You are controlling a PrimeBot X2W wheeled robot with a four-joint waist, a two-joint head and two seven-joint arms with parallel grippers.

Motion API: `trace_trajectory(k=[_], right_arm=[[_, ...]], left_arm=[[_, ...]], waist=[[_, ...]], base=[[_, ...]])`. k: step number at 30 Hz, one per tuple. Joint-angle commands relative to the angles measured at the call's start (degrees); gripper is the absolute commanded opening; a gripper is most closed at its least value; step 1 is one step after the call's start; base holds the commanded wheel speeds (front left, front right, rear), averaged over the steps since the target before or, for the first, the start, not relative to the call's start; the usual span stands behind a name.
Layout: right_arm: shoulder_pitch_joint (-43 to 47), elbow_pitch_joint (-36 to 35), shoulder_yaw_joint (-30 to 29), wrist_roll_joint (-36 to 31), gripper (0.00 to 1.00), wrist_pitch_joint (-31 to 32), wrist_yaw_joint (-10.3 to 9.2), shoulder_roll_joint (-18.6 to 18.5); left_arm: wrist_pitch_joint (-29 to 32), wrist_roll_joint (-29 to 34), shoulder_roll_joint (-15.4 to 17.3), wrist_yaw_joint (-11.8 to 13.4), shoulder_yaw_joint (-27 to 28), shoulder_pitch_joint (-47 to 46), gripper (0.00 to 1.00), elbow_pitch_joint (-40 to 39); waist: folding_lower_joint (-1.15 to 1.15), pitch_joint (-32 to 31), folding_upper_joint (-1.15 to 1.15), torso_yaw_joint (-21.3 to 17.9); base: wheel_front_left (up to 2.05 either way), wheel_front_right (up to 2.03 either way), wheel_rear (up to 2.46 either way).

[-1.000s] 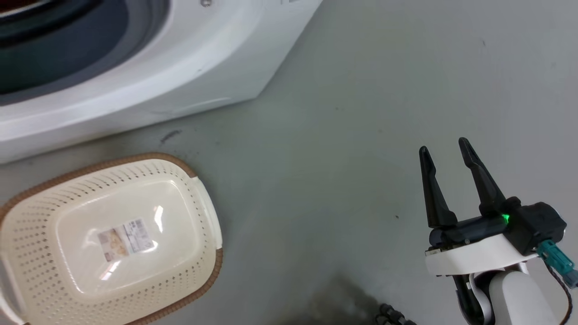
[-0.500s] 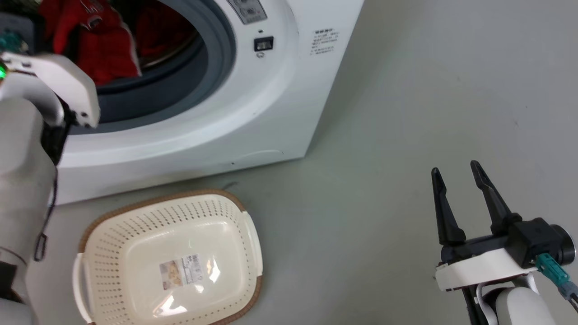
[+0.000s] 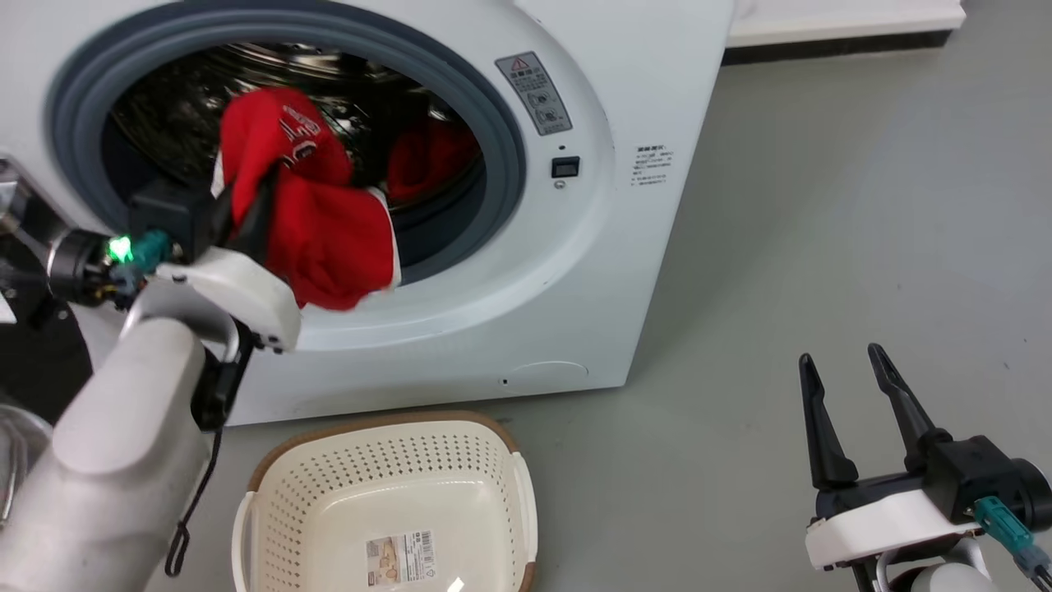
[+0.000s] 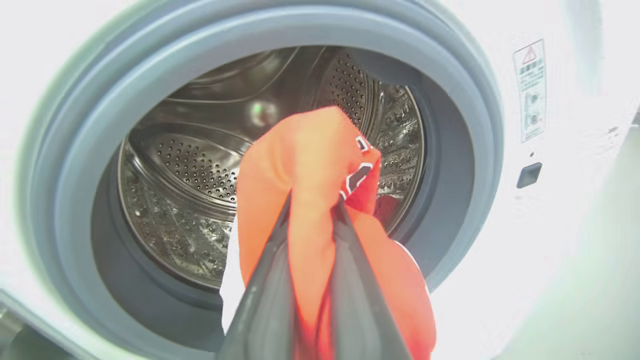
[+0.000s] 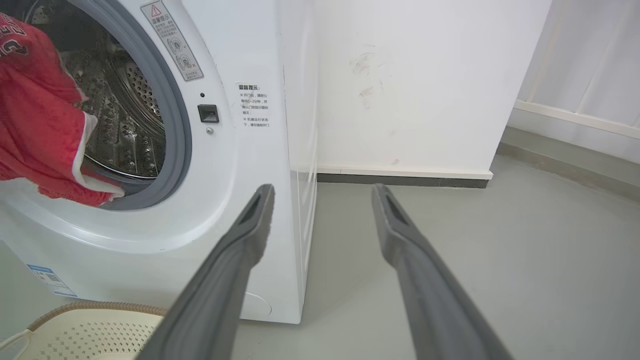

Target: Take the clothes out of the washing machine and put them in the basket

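Observation:
The white washing machine (image 3: 575,271) stands with its porthole uncovered. My left gripper (image 3: 251,205) is at the mouth of the porthole, shut on a bright red garment (image 3: 329,230) that hangs over the grey ring. In the left wrist view the fingers (image 4: 270,280) pinch the red garment (image 4: 300,150) in front of the steel drum (image 4: 190,165). More red cloth (image 3: 431,156) lies deeper in the drum. The cream basket (image 3: 370,423) sits on the floor below the porthole, with nothing in it. My right gripper (image 3: 842,366) is open over bare floor at the lower right.
A white wall with a dark skirting strip (image 5: 400,179) runs behind the machine. Grey floor (image 3: 822,205) stretches to the right of the machine. The right wrist view shows my right gripper (image 5: 322,192), the garment (image 5: 40,130) and the basket's rim (image 5: 95,307).
The head camera has swung up, so the whole porthole is in view. The left arm with the red garment has come into view at the porthole. The right gripper keeps its open pose.

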Motion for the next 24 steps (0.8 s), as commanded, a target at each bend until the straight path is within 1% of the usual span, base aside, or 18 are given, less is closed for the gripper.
trace_trajectory(k=[1, 6, 9, 14, 17, 20, 22, 23, 24], right_arm=[[0.64, 0.04, -0.24, 0.02, 1.00, -0.12, -0.04, -0.04], [1.56, 0.01, -0.66, 0.00, 1.00, -0.12, -0.04, -0.04], [1.54, -0.13, -0.89, 0.01, 1.00, -0.12, -0.04, -0.05], [0.64, -0.51, -0.56, -0.35, 1.00, -0.12, -0.04, -0.04], [-0.15, -0.94, -0.49, -0.61, 1.00, -0.12, -0.04, -0.05], [-0.92, -1.40, -0.46, -0.83, 1.00, -0.12, -0.04, -0.05], [-1.60, -1.86, -0.51, -1.08, 1.00, -0.12, -0.04, -0.04], [-2.26, -2.26, -0.69, -1.29, 1.00, -0.12, -0.04, -0.04], [-2.60, -2.58, -0.69, -1.29, 1.00, -0.12, -0.04, -0.04]], left_arm=[[-0.14, 0.11, 0.12, 0.58, 0.40, 1.54, 0.00, -1.70], [0.12, -0.33, 1.12, 2.88, 0.28, 8.89, 0.00, -9.89], [1.57, -0.54, 1.77, 3.60, -0.71, 12.56, 0.00, -14.06], [4.09, -1.04, 2.88, 4.44, -2.27, 17.04, 0.00, -17.50], [4.29, -1.32, 2.67, 4.42, -2.84, 18.40, 0.00, -16.38], [3.61, -1.61, 1.94, 3.76, -3.20, 18.84, 0.00, -12.62], [3.12, -1.98, 1.20, 2.78, -3.37, 17.98, 0.00, -9.19], [2.68, -1.30, 0.63, 1.82, -4.01, 16.47, 0.00, -5.53], [2.60, -1.49, 0.17, 1.40, -4.12, 15.93, 0.00, -3.80]], waist=[[0.01, -1.05, 0.00, 0.94], [0.01, -1.77, 0.00, 1.67], [0.01, -1.65, 0.00, 2.11], [0.01, 0.14, 0.00, 2.22], [0.01, 2.22, 0.00, 1.73], [0.01, 5.14, 0.00, 0.89], [0.01, 7.54, 0.00, 0.24], [0.01, 10.06, 0.00, -0.37], [0.01, 11.46, 0.00, -0.74]], base=[[0.00, 0.00, 0.00], [0.00, 0.00, 0.00], [0.00, 0.00, 0.00], [0.00, 0.00, 0.00], [0.00, 0.00, 0.00], [0.00, 0.00, 0.00], [0.00, 0.00, 0.00], [0.00, 0.00, 0.00], [0.00, 0.00, 0.00]])
